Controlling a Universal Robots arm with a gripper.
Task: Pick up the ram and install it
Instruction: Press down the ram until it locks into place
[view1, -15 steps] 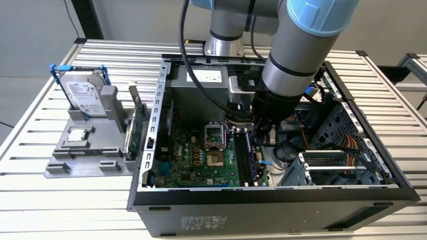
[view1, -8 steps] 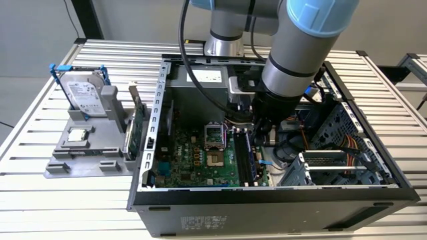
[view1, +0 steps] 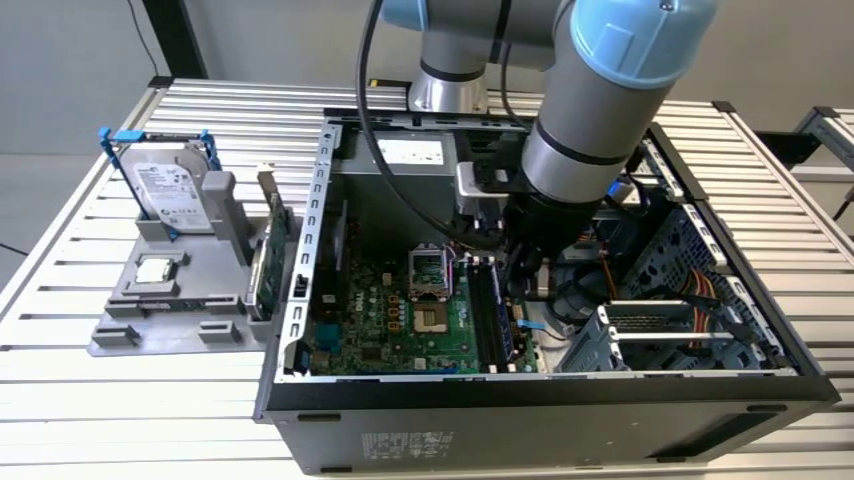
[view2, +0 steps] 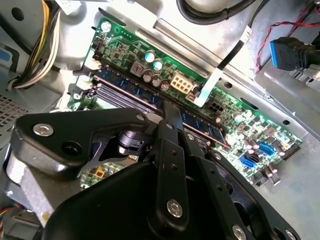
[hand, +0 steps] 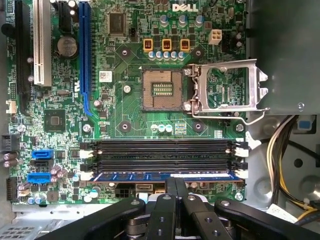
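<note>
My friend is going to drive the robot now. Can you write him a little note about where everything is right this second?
Gripper: down inside the open computer case, fingers shut together right beside the ram, not holding it.
Ram: lying along the memory slot nearest the gripper on the motherboard, between the white end clips. The other memory slots beside it are bare.
Done: ram picked up and brought to its slot.
Left: I cannot tell whether it is pushed fully home or the clips are latched, so check that.
</note>
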